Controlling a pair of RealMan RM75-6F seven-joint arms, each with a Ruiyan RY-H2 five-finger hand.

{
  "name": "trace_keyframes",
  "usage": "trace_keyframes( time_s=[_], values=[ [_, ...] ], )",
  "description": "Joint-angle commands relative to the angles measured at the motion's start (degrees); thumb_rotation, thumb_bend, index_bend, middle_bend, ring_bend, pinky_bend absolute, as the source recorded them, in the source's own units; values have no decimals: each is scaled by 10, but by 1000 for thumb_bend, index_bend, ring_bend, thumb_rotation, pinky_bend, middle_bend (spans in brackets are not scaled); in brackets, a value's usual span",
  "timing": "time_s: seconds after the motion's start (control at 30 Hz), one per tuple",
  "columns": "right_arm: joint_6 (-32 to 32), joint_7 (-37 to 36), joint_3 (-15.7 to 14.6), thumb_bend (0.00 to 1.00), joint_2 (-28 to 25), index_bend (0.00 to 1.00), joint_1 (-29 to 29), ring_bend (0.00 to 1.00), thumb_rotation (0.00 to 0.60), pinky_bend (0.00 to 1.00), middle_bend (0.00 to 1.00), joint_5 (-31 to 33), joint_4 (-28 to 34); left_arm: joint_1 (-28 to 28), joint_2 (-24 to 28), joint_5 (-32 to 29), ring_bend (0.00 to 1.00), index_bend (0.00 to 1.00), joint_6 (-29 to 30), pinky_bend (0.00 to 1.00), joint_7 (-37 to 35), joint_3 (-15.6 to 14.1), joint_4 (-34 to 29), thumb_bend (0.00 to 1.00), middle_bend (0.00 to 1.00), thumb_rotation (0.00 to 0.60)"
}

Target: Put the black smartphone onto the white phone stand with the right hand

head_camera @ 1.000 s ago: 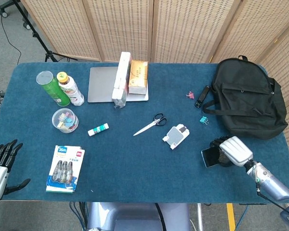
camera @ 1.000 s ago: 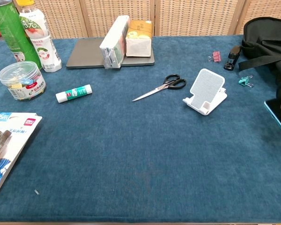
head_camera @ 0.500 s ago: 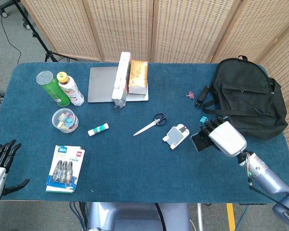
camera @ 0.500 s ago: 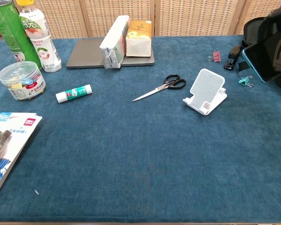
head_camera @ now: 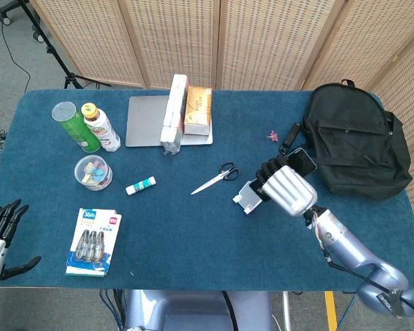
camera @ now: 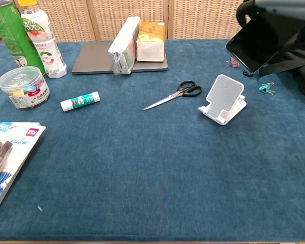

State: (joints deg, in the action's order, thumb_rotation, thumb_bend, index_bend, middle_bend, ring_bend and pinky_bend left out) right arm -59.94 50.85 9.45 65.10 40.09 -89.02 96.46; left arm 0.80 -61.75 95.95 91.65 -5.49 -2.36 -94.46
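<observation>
One black smartphone sits gripped in the right robot hand above one white phone stand.

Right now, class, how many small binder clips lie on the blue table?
2: a pink binder clip and a teal binder clip, both beside the black backpack. Others may be hidden.

The black phone is a dark slab with a thin blue edge, held tilted in the air at the upper right of the chest view, screen angled down and to the left. The right hand grips it from above. The white phone stand sits upright on the blue counter, right of centre, below the phone, not touching it.
</observation>
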Motion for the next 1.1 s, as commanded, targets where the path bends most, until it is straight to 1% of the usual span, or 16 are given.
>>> trace_keyframes(
  time_s=[0.03,0.13,0.2,0.27,0.4,0.5,0.8,0.9,1.1],
  values=[
    [34,200,20,257,72,582,31,457,600,410,518,103,15,-1,2,0,0,0,2,0,-6,-1,0,0,0,600],
    [29,263,20,260,99,582,39,457,600,410,518,140,10,0,4,0,0,0,0,0,-10,-1,1,0,0,600],
    [19,318,20,288,119,582,45,457,600,410,518,175,8,1,5,0,0,0,-3,0,-13,-2,1,0,0,600],
    [10,351,20,311,134,582,49,457,600,410,518,203,9,1,6,1,0,0,-3,0,-15,-3,1,0,0,600],
    [-8,411,13,311,156,582,56,457,600,410,518,253,12,1,8,1,0,0,-1,0,-21,-3,2,0,0,600],
    [-28,443,6,311,167,582,61,457,600,410,518,278,22,1,9,0,0,0,-1,0,-25,-3,2,0,0,600],
    [-57,498,-10,311,177,582,85,457,600,410,518,311,39,2,9,1,0,0,-3,0,-22,-3,2,0,0,600],
    [-57,532,-27,311,180,582,99,457,600,410,518,319,32,1,9,1,0,0,-2,0,-22,-3,1,0,0,600],
    [-58,570,-54,311,184,582,118,457,600,410,516,323,31,2,9,-3,0,0,-5,0,-23,-2,1,0,0,600]
  ],
)
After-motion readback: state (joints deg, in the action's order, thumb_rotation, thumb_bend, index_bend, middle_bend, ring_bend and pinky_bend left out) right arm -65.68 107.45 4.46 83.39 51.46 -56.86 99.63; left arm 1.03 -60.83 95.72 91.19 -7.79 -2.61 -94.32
